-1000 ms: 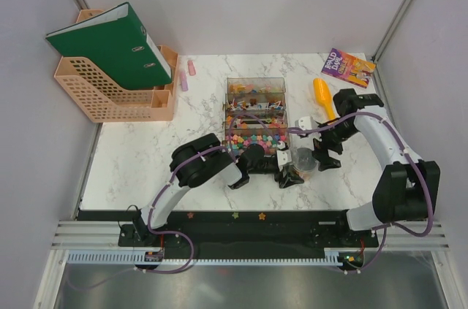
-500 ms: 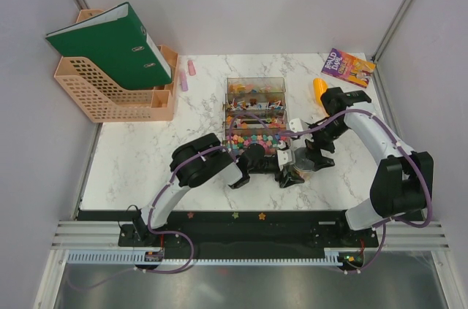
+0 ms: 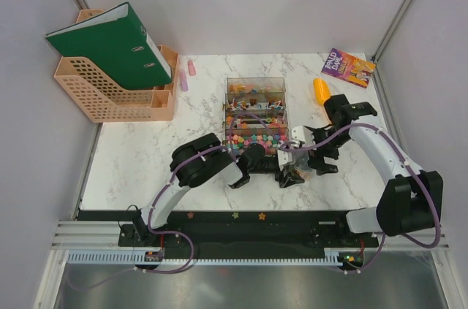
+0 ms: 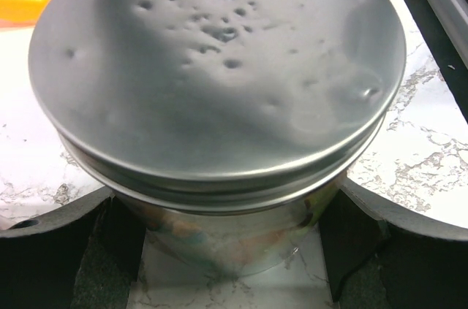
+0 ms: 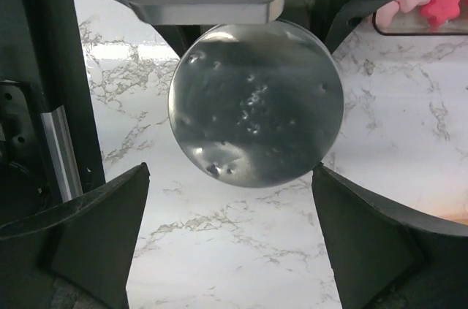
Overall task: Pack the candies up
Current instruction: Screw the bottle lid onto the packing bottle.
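Two end effectors meet at one clear cup (image 4: 235, 230), which stands upright on the marble desk (image 3: 146, 155) close to the near edge, right of the middle. A dented grey lid (image 5: 256, 108) sits flat on its mouth and covers it fully. Through the cup's wall a blur of mixed colours shows, so some sweets are inside, though single pieces cannot be made out.

The left end effector (image 3: 292, 172) grips the cup low on its body, with its dark fingers (image 4: 51, 243) against the wall on both sides below the lid's rim. The right end effector (image 5: 230, 175) hangs above the lid with its fingers spread wide, one to each side, holding nothing.

Most of the candies (image 3: 254, 136) lie in a clear box (image 3: 272, 84) at the middle of the desk, just beyond the cup. The box is split into compartments. The one nearest the arms is filled with pink, green, yellow, orange and blue pieces, and the farther ones hold fewer.

An orange scoop (image 3: 320, 91) lies toward the right edge, beyond the right arm. A paperback book (image 3: 348, 68) lies in the far right corner. A peach file tray (image 3: 110, 101) in the far left corner holds a green binder (image 3: 110, 46), which leans tilted in it. Small pink items (image 3: 184, 79) lie beside the tray.
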`<action>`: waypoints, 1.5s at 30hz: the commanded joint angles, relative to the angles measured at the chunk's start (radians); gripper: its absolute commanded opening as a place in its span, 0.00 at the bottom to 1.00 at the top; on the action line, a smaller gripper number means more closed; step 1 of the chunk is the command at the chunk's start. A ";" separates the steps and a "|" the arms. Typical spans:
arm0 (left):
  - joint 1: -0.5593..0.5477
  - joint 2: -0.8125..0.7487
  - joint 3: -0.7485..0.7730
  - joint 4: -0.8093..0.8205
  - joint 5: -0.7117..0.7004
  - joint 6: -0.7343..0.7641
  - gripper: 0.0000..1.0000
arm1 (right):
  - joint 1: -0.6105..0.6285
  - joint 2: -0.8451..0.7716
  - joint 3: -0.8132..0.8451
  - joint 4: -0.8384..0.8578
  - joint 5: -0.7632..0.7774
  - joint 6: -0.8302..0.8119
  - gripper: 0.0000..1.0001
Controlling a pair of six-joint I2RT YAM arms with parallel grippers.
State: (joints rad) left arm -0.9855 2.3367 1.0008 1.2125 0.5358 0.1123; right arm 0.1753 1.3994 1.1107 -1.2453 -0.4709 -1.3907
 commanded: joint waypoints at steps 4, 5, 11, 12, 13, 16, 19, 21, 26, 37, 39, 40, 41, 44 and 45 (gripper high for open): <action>0.034 0.148 -0.053 -0.496 -0.138 0.090 0.02 | 0.050 -0.146 -0.080 -0.213 -0.021 0.110 0.98; 0.034 0.150 -0.053 -0.498 -0.140 0.092 0.02 | 0.056 -0.160 -0.086 -0.212 -0.021 0.122 0.98; 0.034 0.154 -0.045 -0.508 -0.129 0.095 0.02 | 0.076 -0.218 -0.091 -0.206 0.058 0.162 0.98; 0.034 0.157 -0.045 -0.508 -0.128 0.095 0.02 | 0.073 -0.215 -0.065 -0.198 0.072 0.154 0.98; 0.033 0.159 -0.045 -0.511 -0.125 0.092 0.02 | 0.069 -0.212 -0.049 -0.194 0.072 0.142 0.98; 0.033 0.161 -0.042 -0.513 -0.123 0.090 0.02 | 0.067 -0.168 0.014 -0.168 0.065 0.130 0.98; 0.034 0.159 -0.044 -0.515 -0.125 0.092 0.02 | 0.066 -0.110 0.063 -0.122 0.045 0.130 0.98; 0.033 0.156 -0.044 -0.516 -0.125 0.096 0.02 | 0.069 -0.061 0.093 -0.102 0.034 0.124 0.98; 0.034 0.153 -0.044 -0.516 -0.128 0.099 0.02 | 0.066 0.021 0.147 -0.098 0.014 0.090 0.98; 0.033 0.156 -0.044 -0.521 -0.128 0.099 0.02 | 0.067 0.116 0.187 -0.075 -0.002 0.084 0.98; 0.034 0.158 -0.042 -0.522 -0.128 0.098 0.02 | 0.067 0.118 0.178 -0.063 -0.006 0.084 0.98; 0.034 0.158 -0.039 -0.524 -0.128 0.098 0.02 | 0.067 0.118 0.175 -0.062 -0.014 0.084 0.98; 0.033 0.159 -0.041 -0.524 -0.128 0.099 0.02 | 0.069 0.124 0.170 -0.057 -0.018 0.085 0.98; 0.034 0.159 -0.039 -0.525 -0.126 0.098 0.02 | 0.070 0.139 0.173 -0.059 -0.023 0.090 0.98; 0.033 0.159 -0.041 -0.527 -0.126 0.096 0.02 | 0.070 0.142 0.175 -0.062 -0.021 0.090 0.98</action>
State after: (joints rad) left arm -0.9829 2.3455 1.0298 1.1843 0.5415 0.1146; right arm 0.2447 1.5257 1.2648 -1.3087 -0.4477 -1.2865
